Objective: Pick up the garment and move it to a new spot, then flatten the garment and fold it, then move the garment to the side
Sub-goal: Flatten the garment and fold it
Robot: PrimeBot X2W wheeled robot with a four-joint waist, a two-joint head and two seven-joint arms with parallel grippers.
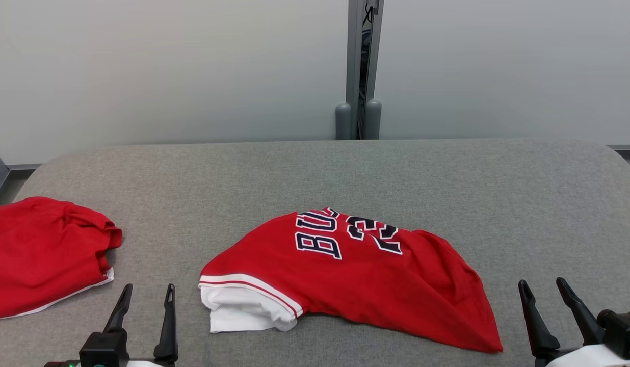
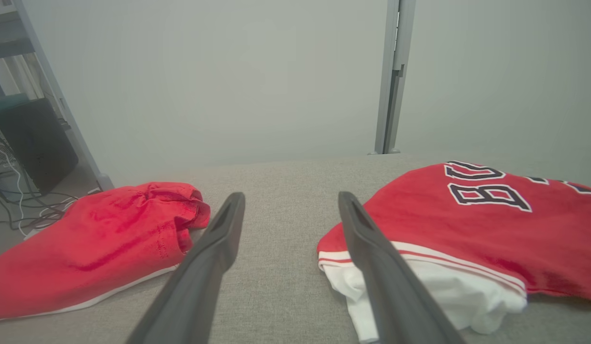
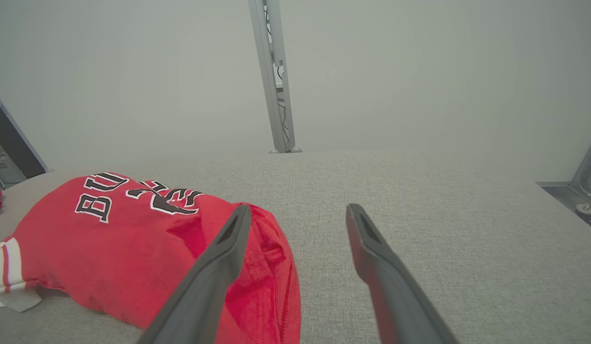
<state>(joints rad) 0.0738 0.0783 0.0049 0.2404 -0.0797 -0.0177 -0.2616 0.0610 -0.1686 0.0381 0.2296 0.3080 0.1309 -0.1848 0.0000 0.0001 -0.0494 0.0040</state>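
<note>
Two open, empty tools flank the work: the left end effector (image 1: 148, 289) and the right end effector (image 1: 541, 282) both stand with fingers spread wide. Between them the red jersey (image 1: 345, 275) lies rumpled on the near middle of the grey table (image 1: 447, 173), well apart from another red garment (image 1: 40, 250) at the left. We judge the jersey light, limp and somewhat slick, likely to sag once lifted, so we would pinch it at its two outer ends.
</note>
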